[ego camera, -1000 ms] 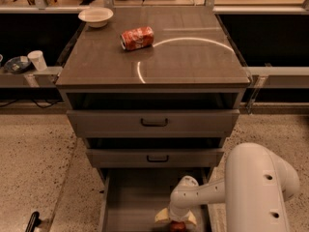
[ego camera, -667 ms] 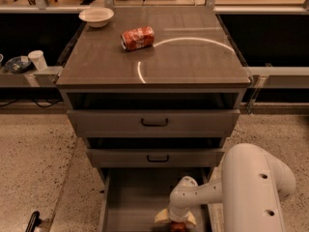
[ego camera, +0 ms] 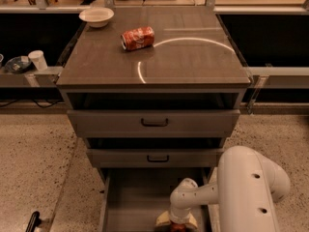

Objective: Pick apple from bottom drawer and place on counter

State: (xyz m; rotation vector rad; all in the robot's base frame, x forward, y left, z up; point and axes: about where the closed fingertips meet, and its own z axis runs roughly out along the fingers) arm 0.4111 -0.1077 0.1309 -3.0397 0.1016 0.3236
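Red shows at the bottom edge of the view: a bit of the apple (ego camera: 177, 228), low in the open bottom drawer (ego camera: 135, 202), near its front and right of centre. The gripper (ego camera: 176, 222) sits right over it, reaching down into that drawer, with tan parts on either side of the fruit. The jaws are spread, not pinching the apple. The white arm (ego camera: 244, 187) bends in from the lower right, over the drawer's right side.

Above, the two upper drawers (ego camera: 154, 123) with dark handles stand slightly pulled out. The glossy grey-brown table (ego camera: 193, 57) carries a crushed red can (ego camera: 137, 37) lying on its side near the middle left, and a white bowl (ego camera: 96, 17) at the far left corner. A white cup (ego camera: 37, 59) stands on a ledge to the left.
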